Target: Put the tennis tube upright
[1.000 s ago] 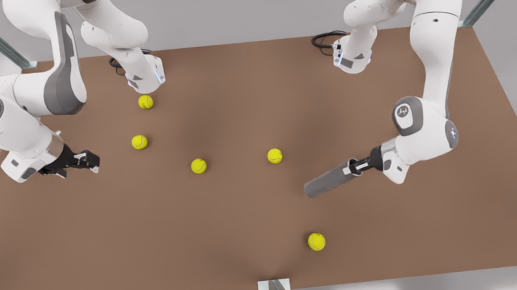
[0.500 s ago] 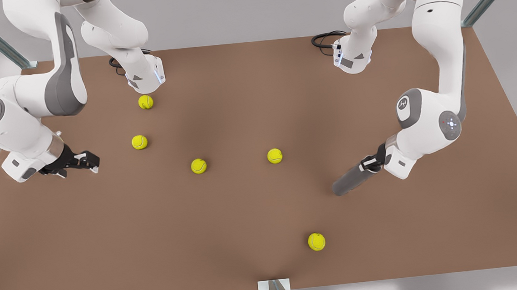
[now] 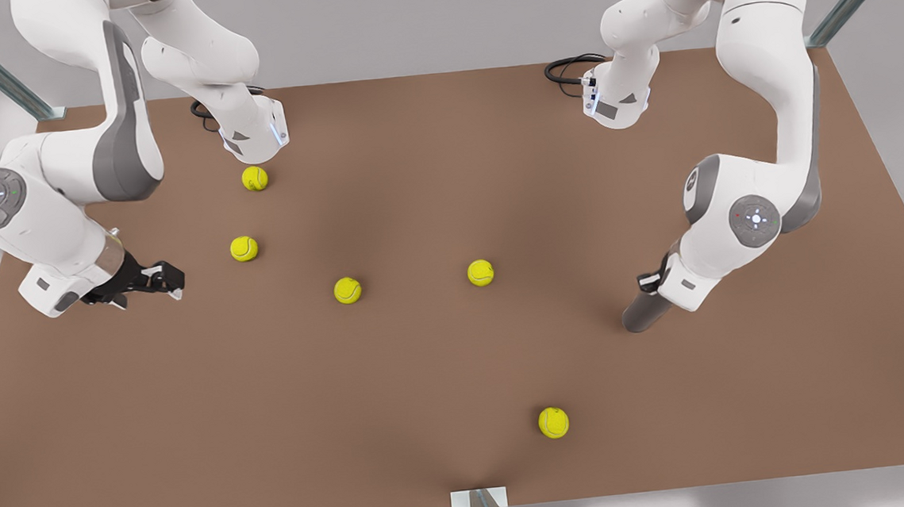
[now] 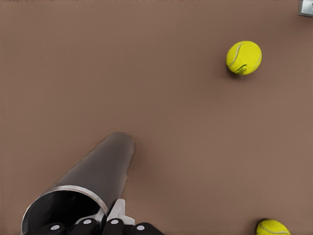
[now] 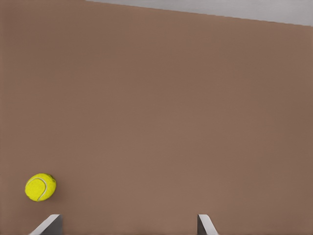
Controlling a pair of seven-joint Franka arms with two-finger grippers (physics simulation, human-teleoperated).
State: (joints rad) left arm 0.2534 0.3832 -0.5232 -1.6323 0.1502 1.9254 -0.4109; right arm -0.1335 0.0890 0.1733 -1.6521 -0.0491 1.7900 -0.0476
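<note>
Five tennis balls, one tennis tube, two arms.

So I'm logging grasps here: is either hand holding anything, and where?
The left hand grips the tennis tube by its open rim; the right hand holds nothing.

The brown table carried five yellow tennis balls. One ball lay near the spread-fingered right pincer, and a second ball lay farther beyond it. Two middle balls sat between that pincer and the left pincer, which was clamped on the tennis tube. The last ball lay well apart from both.
</note>
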